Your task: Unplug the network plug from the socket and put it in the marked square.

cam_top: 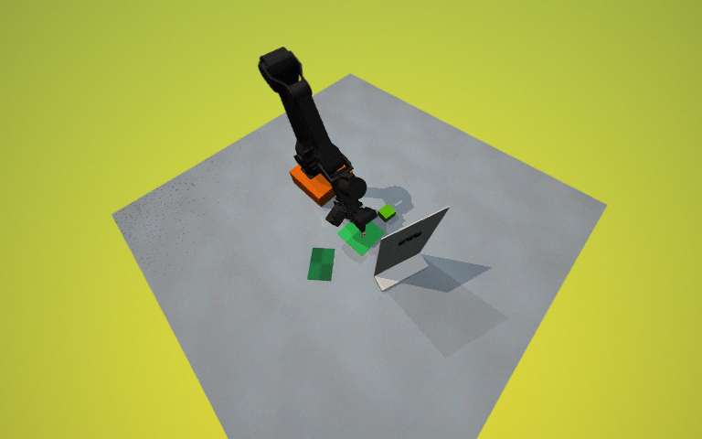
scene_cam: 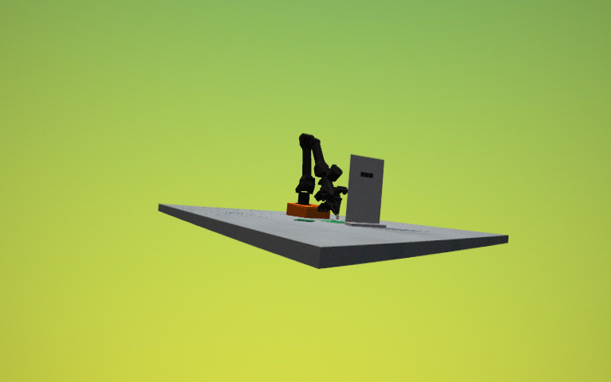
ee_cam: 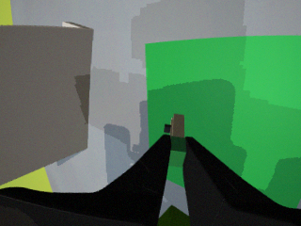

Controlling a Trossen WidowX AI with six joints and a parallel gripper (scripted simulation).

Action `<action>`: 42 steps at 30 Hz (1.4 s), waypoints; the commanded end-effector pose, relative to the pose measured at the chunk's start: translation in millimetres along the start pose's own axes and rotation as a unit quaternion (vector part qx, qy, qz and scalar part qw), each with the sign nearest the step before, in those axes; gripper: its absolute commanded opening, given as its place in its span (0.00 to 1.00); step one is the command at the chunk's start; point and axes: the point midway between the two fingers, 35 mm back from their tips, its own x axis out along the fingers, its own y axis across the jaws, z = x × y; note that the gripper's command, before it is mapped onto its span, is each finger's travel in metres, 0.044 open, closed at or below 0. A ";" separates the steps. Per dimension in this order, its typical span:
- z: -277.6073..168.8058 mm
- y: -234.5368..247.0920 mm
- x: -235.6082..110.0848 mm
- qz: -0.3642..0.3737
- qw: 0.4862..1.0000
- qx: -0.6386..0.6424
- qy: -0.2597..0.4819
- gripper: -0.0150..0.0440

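Note:
The plug (cam_top: pixel 363 234) (scene_cam: pixel 336 216) (ee_cam: pixel 178 123) is small and tan with a dark bit at one side in the wrist view. It is out of the panel. My gripper (cam_top: pixel 363 230) (scene_cam: pixel 336 213) (ee_cam: pixel 176 142) is shut on it and points down, with the plug at the fingertips. The plug is low over the bright green marked square (cam_top: pixel 361 249) (ee_cam: pixel 273 71); whether it touches the table cannot be told. The upright grey panel (cam_top: pixel 390 259) (scene_cam: pixel 364 198) (ee_cam: pixel 42 104) stands beside the square, with dark sockets (cam_top: pixel 409 238) (scene_cam: pixel 367 174) high on it.
A dark green patch (cam_top: pixel 321 263) (scene_cam: pixel 304 220) lies on the table, apart from the square. A small lime-green block (cam_top: pixel 387 212) (ee_cam: pixel 173 218) sits near the square, on the side toward the panel's far end. The orange box (cam_top: pixel 312 185) (scene_cam: pixel 299 209) is under the arm's base.

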 end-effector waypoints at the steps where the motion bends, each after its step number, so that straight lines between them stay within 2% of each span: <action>1: -0.6 -6.9 3.7 -0.005 1.000 0.000 0.002 0.25; 28: 1.6 -9.3 9.9 -0.003 1.000 0.003 0.000 0.25; 34: 1.6 -9.3 9.9 -0.003 1.000 0.003 0.000 0.52; 42: 1.5 -9.1 8.1 -0.004 1.000 0.003 0.000 0.52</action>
